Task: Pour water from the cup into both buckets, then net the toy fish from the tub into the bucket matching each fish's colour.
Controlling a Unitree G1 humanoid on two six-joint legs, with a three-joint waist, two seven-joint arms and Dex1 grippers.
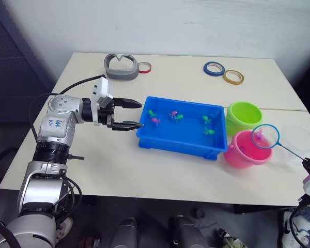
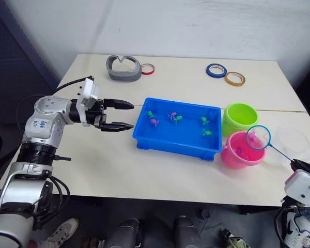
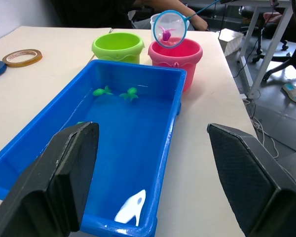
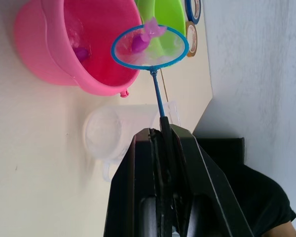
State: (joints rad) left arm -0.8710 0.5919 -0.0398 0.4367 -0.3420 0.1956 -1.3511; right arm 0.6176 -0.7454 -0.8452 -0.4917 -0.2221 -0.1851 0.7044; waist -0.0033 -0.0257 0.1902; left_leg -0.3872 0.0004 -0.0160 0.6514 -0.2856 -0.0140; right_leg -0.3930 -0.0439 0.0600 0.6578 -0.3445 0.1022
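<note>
The right gripper (image 4: 160, 129) clamps the thin stick of the light, whippy blue-rimmed mesh net (image 1: 268, 136), holding a pink toy fish (image 4: 139, 43) above the pink plastic bucket (image 1: 241, 152). The left gripper (image 1: 129, 114) gapes empty beside the blue plastic tub (image 1: 160, 140).

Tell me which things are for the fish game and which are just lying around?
For the game: blue tub, green bucket, pink bucket, net, clear cup, toy fish.

Lying around: tape rings, grey holder.
</note>
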